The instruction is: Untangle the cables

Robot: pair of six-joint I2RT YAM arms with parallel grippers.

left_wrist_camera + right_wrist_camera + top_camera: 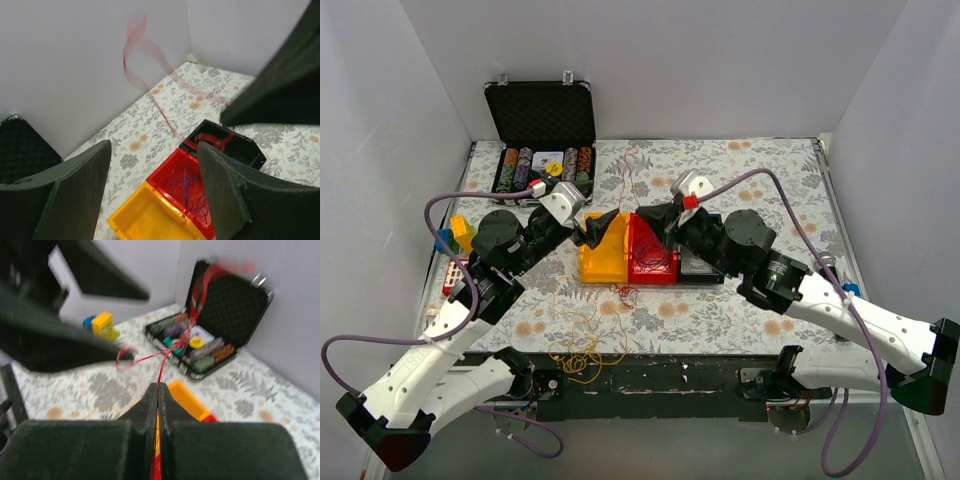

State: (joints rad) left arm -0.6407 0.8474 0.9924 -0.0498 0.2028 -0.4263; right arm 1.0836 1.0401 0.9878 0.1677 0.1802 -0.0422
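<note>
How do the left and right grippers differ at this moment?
The left gripper is open and holds nothing; the right gripper is shut on a red cable. The left gripper frames the red bin between its fingers; the right gripper's cable runs up, blurred. Both have dark fingers.

In a row at the middle of the counter (760, 170): left bin (603, 262), middle bin (653, 262), right bin (240, 142). Behind these, at far left, a case (540, 135); blocks (460, 235) at the left edge. In front of the bins, near the edge, loose cables (582, 352).
</note>
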